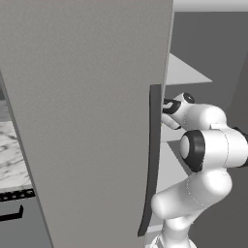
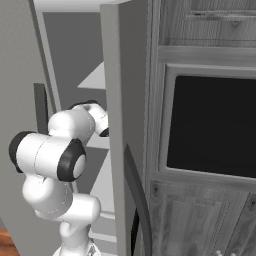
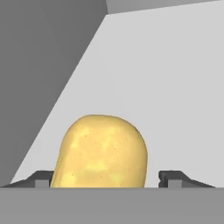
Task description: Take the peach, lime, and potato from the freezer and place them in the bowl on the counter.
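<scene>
A yellow potato lies on a white shelf inside the freezer, close in front of the hand camera. My gripper is open around it: the left fingertip sits right at the potato's side, and the right fingertip stands a small gap away. In the base views my arm reaches past the open grey doors into the freezer compartment. A strip of the marble counter shows at the far left. The peach, lime and bowl are out of view.
The open freezer door, with its dark handle, stands close on the arm's left. A second open grey door is on its right. Beyond that are a black oven window and wood-grain cabinets.
</scene>
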Motion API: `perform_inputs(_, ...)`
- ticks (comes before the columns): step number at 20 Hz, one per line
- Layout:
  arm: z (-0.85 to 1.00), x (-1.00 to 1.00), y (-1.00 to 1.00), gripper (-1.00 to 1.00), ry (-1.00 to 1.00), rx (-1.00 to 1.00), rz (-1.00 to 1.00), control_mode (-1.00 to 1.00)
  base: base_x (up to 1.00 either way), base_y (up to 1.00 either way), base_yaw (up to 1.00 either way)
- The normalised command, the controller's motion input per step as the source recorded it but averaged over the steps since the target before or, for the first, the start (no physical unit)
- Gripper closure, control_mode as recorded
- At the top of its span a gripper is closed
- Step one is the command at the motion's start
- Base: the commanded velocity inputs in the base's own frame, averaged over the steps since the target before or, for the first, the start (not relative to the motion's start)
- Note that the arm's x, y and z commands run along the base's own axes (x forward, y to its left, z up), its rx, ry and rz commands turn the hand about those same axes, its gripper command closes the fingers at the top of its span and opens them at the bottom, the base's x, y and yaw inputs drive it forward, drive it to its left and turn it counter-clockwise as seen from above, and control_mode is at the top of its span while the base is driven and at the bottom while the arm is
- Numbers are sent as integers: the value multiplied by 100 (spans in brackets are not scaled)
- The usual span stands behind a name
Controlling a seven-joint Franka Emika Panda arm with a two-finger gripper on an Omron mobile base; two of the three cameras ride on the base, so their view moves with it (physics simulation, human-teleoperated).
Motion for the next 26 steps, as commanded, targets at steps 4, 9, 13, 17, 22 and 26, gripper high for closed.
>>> perform_inputs(4,-17,9,0,100,0,0,0,-100,0,0,0)
perform_inputs(9,-13,3,0,100,0,0,0,-100,0,0,0)
perform_inputs(13,-2,-2,-1,100,0,0,0,-100,0,0,0)
perform_inputs(17,0,-31,-16,100,0,0,0,-100,0,0,0)
perform_inputs(22,0,-36,-26,100,0,0,-1,-100,0,0,0)
perform_inputs(26,12,-38,-23,100,0,0,0,-100,0,0,0)
